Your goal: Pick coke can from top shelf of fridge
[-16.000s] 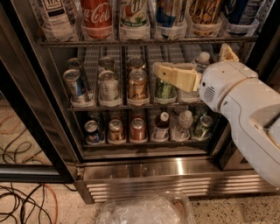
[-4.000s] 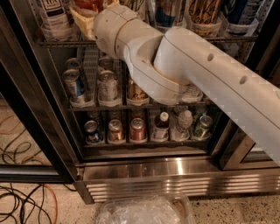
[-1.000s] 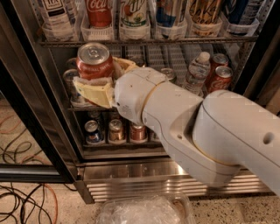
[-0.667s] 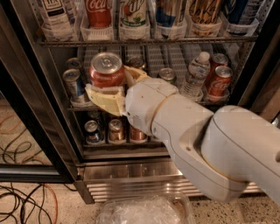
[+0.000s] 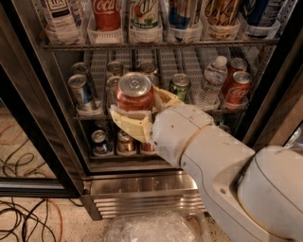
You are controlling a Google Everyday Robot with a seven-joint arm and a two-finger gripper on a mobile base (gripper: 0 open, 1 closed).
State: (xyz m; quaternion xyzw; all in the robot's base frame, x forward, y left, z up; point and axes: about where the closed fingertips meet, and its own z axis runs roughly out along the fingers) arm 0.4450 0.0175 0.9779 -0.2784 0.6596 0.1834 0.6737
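My gripper (image 5: 137,111) is shut on the red coke can (image 5: 135,92), whose silver lid faces the camera. I hold the can upright out in front of the fridge's middle rack, clear of the shelves. The cream fingers (image 5: 127,124) wrap the can's lower body from both sides. The top shelf (image 5: 156,45) is the wire rack along the top edge, with clear holders for drinks; another red Coca-Cola can (image 5: 106,14) still stands there. The fridge (image 5: 142,184) has a steel base with a vent grille.
The open black-framed glass door (image 5: 33,142) stands at the left. Cans and a water bottle (image 5: 210,82) fill the middle rack, with two red cans (image 5: 234,87) at the right. Cables (image 5: 23,217) lie on the floor. A clear plastic-covered bin (image 5: 151,229) sits below.
My gripper has carried the coke can out of the fridge, to the right and toward the camera. The can now looks larger and nearer.
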